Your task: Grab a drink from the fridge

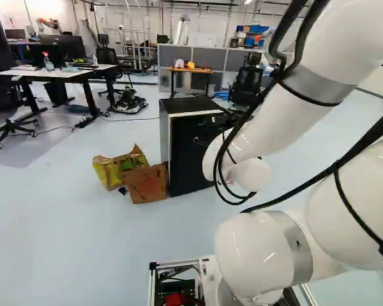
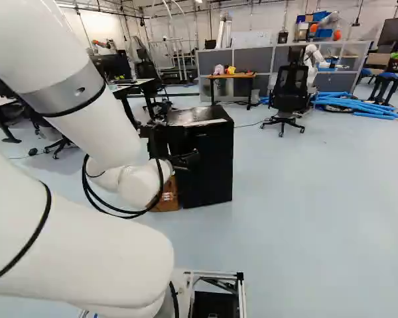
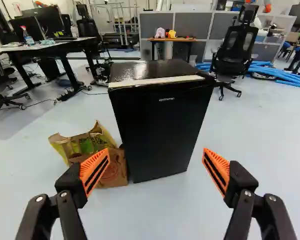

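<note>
The gripper (image 2: 186,159) shows dark against the black fridge (image 2: 215,165) in the right base view. In the wrist view the gripper (image 3: 156,154) stands open, its orange-padded fingers wide apart with nothing held. Ahead of it is the same small fridge (image 3: 160,125), upright on the floor, its black door closed and a pale strip along the front of its top. The fridge (image 1: 188,153) also stands near the middle of the left base view, partly behind the arm. No drink can be seen; the inside of the fridge is hidden.
Cardboard and a crumpled paper bag (image 1: 118,169) lie against the fridge's side. Desks (image 1: 64,73) with chairs stand farther off. Behind the fridge are a small wooden table (image 3: 170,39), an office chair (image 3: 235,50), grey partitions, blue tubes (image 2: 358,103) and another robot (image 2: 312,63).
</note>
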